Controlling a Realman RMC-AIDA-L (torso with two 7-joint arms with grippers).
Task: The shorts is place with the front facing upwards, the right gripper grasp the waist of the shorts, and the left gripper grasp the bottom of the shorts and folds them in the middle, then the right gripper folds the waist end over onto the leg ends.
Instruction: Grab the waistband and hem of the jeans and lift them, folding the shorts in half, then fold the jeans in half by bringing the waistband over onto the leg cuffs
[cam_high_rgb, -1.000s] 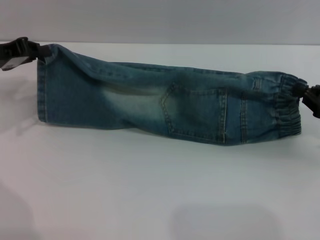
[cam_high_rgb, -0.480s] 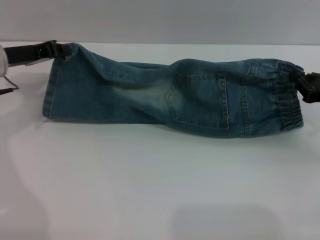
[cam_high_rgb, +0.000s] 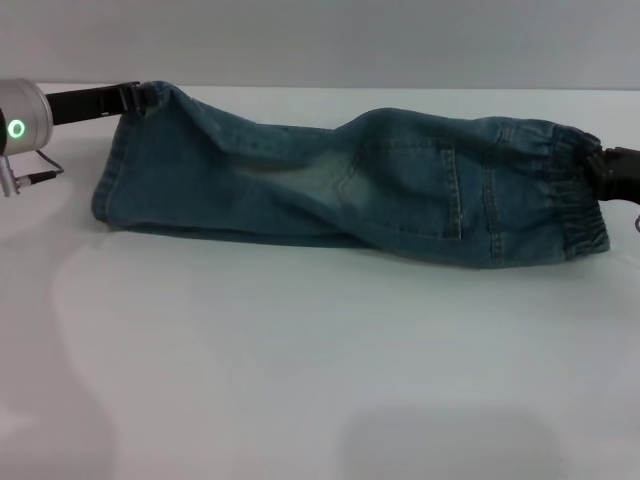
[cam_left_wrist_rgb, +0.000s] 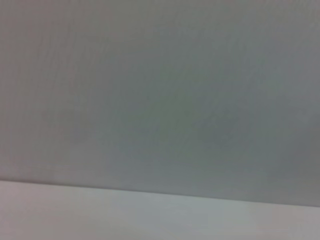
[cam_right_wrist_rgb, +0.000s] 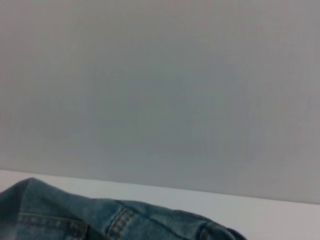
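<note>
You see the shorts (cam_high_rgb: 350, 185) stretched across the table (cam_high_rgb: 320, 380), folded lengthwise. The left gripper (cam_high_rgb: 130, 97) is clenched on the hem corner and the right gripper (cam_high_rgb: 605, 172) on the waistband, holding the folded shorts out between them.

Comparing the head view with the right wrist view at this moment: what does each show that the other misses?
Only the head view shows the whole shorts stretched across the table, the left gripper at the leg ends, and the right gripper at the elastic waist. The right wrist view shows nothing the head view lacks; neither gripper appears in it. Both share blue denim with stitched seams, the white table and the grey wall.
</note>
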